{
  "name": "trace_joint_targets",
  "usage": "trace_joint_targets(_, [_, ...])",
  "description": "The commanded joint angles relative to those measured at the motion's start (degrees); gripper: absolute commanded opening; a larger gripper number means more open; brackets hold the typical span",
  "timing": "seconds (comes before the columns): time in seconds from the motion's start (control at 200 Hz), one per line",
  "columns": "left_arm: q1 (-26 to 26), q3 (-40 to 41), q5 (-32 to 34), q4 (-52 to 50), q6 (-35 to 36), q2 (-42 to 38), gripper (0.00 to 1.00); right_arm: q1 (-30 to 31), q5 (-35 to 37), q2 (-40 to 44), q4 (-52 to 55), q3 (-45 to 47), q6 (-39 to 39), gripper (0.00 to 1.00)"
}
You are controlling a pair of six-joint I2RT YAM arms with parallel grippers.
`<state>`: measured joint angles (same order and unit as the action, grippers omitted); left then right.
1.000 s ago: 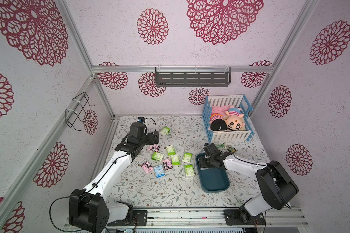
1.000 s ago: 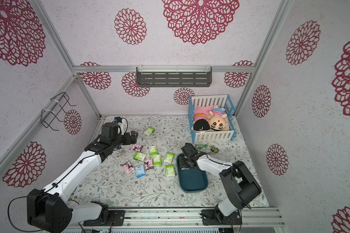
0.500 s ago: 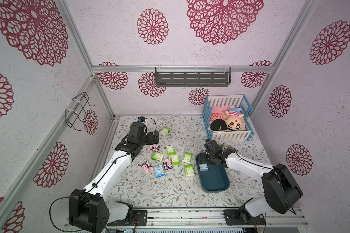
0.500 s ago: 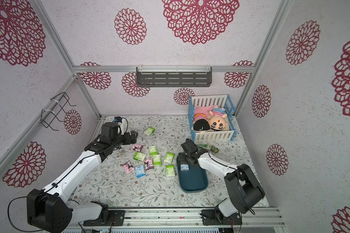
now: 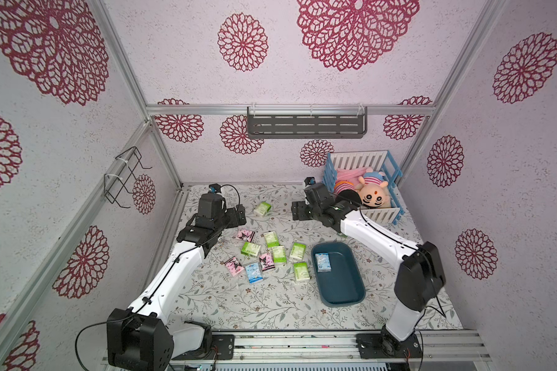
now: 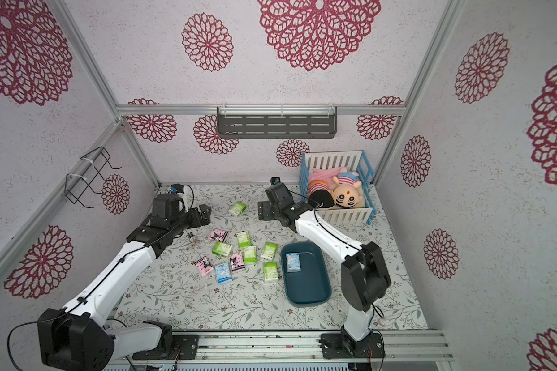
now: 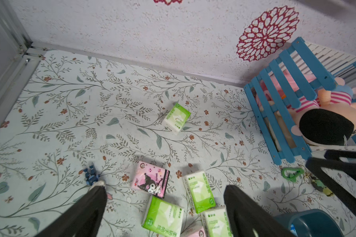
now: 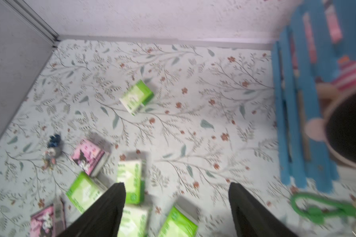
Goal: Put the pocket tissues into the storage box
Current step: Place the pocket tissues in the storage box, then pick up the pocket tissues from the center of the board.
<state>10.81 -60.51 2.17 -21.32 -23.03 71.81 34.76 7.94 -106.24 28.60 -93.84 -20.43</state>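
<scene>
At front, one light-blue pack lies inside the teal storage box. The other pocket tissues (green, pink and blue) sit scattered on the floral mat just beside it. Beyond them, the left gripper and right gripper hover, fingers spread and empty, flanking a lone green pack.

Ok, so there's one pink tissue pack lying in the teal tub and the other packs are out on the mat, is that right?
Not quite. The one pack in the teal tub is light blue, not pink; both top views show it. The other packs are out on the mat, as you say.
</scene>
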Motion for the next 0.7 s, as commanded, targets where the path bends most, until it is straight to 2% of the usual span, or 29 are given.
trace_joint_targets(0.0, [-2.75, 1.50, -1.58, 0.07, -1.72, -3.06, 0.97, 1.08, -2.40, -9.23, 3.15, -11.87, 1.71, 0.89])
trace_joint_targets(0.245, [-4.92, 3.17, -2.48, -1.51, -1.26, -5.57, 0.97, 1.89, -5.90, -35.17, 13.67, -48.97, -2.24, 0.94])
trace_joint_targets(0.3, [-5.00, 3.25, -2.51, -1.83, -1.12, -5.66, 0.97, 1.89, -6.12, -39.35, 14.45, -54.73, -3.45, 0.95])
trace_joint_targets(0.696, [-5.10, 3.47, -2.41, -2.63, -0.40, -5.54, 0.97, 2.41, -5.73, -45.79, 6.46, -55.14, -5.76, 0.96])
